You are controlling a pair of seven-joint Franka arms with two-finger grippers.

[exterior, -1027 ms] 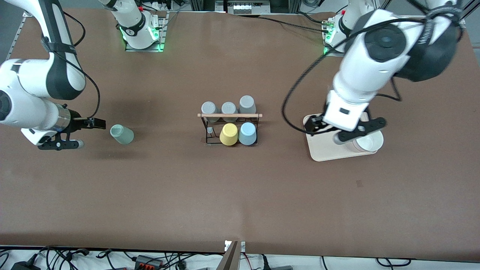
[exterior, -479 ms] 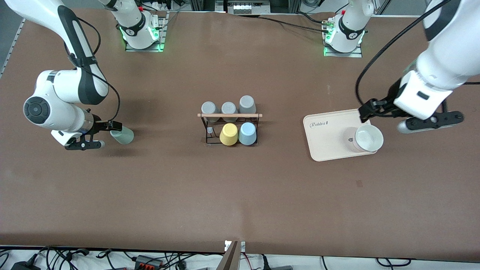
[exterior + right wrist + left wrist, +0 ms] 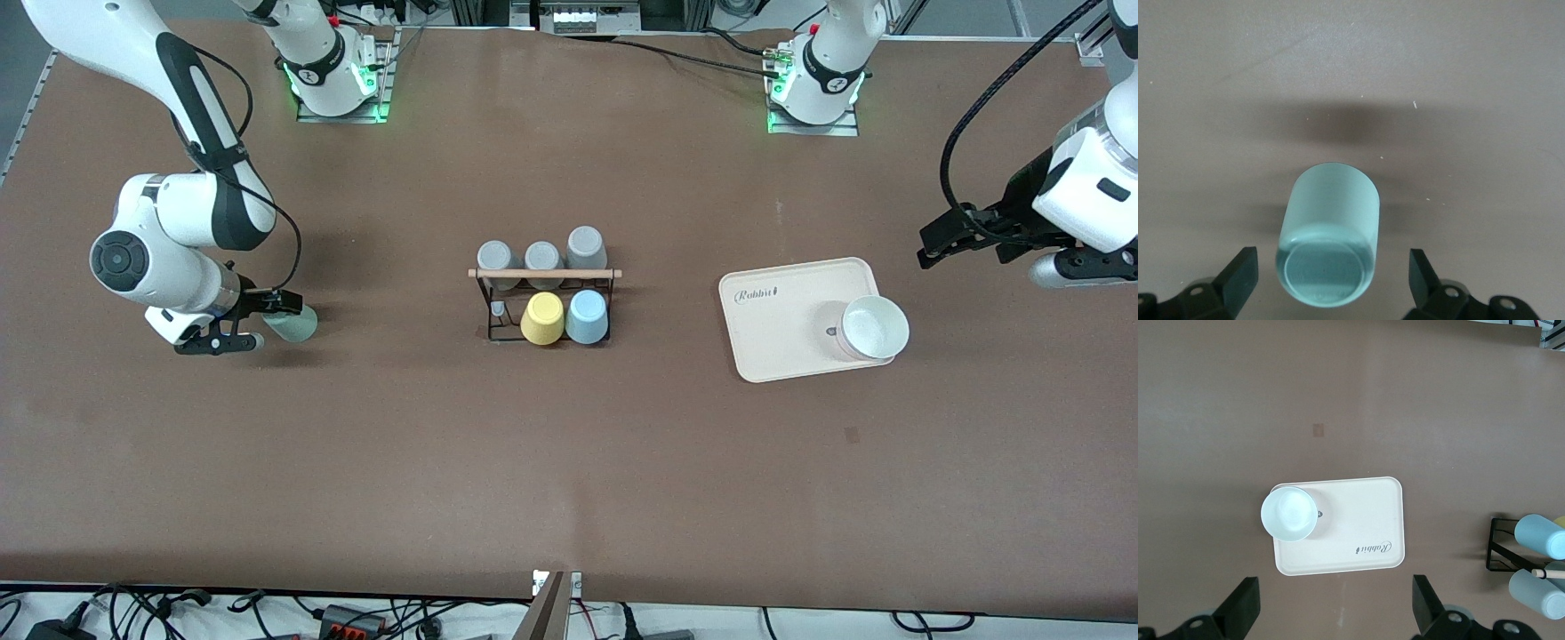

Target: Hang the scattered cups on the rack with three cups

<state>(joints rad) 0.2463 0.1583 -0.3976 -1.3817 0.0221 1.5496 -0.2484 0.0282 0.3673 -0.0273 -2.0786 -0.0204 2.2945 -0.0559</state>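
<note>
Brown bench, mint green cup (image 3: pixel 292 324) standing upside down near the right arm's end, between the spread fingers of the right hand (image 3: pixel 253 319).

Its closed bottom faces that hand and neither finger visibly touches it; the right wrist view shows the cup (image 3: pixel 1328 243) in the gap with space at both sides. At mid-bench stands the rack (image 3: pixel 544 298), a wooden rod (image 3: pixel 544 274) across its top, with a light blue cup (image 3: pixel 587 317) and a yellow cup (image 3: pixel 542 318) on the row nearer the front edge and three grey cups (image 3: pixel 541 257) on the other row. Toward the left arm's end a cream tray (image 3: pixel 782 329) carries a white bowl-like cup (image 3: pixel 874 326). The left hand (image 3: pixel 1000 244) hangs wide open and empty over bare bench near that end's edge.
</note>
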